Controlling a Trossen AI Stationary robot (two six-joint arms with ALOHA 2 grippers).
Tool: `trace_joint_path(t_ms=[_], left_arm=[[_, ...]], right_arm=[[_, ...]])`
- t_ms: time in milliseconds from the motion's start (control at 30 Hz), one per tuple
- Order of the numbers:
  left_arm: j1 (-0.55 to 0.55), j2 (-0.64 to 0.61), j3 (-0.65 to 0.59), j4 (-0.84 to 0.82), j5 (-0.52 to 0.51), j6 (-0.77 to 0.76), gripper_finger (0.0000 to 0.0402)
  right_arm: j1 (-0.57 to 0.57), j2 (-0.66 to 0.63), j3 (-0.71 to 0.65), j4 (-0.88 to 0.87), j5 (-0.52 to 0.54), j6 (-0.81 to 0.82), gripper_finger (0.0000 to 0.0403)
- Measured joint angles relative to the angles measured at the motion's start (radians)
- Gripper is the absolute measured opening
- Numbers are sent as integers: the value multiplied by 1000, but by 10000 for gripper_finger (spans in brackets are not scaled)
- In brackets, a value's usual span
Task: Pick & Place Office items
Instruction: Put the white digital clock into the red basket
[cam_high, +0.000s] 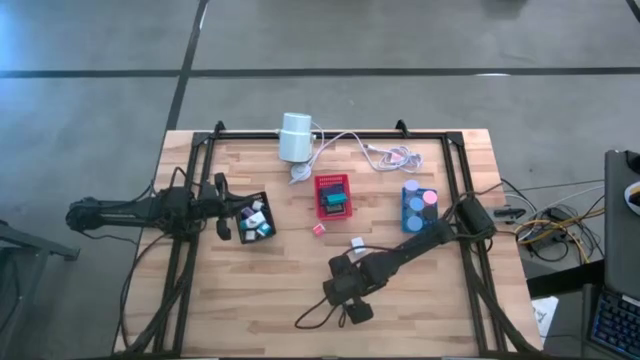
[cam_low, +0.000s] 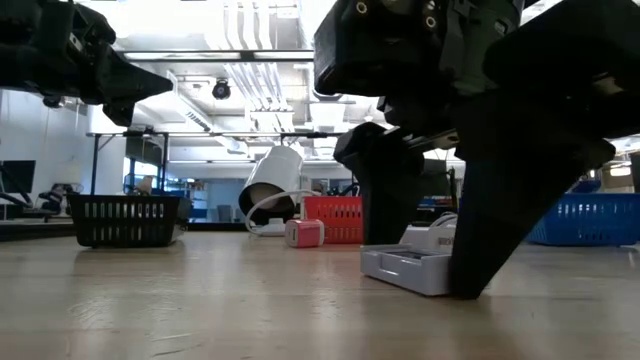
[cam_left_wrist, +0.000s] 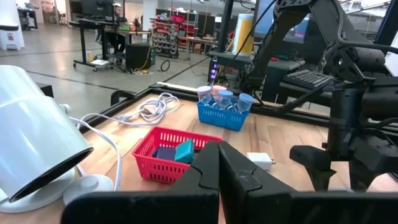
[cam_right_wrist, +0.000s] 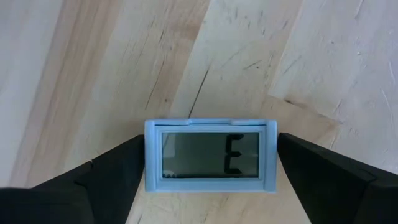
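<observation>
My right gripper points down at the table's near middle, and its own wrist view shows a small light-blue block with an LCD reading "E" between its fingers. A white piece and a tiny pink piece lie loose on the wood. Several small pieces fill the black tray. A teal and a blue piece sit in the red tray, and round discs sit in the blue tray. My left gripper hovers shut with its fingertips over the black tray. My right gripper comes from above, pointing down, one finger against each short end of the LCD block. The block is pinched across its length. It lies flat on the table, display facing up.
A white cylinder with a coiled cable lies at the far edge. A black frame runs round the tabletop. Bare wood stretches along the near edge and to the near left. Cables and equipment sit off the table's right side.
</observation>
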Motion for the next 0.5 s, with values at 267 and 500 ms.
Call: trace_joint_path(t_ms=[267,500], left_arm=[[0,0,0,0,0,0,0],[0,0,0,-7,0,0,0]], right_arm=[[-2,-13,-3,7,0,4,277],[-2,-45,-12,76,-9,-57,277]])
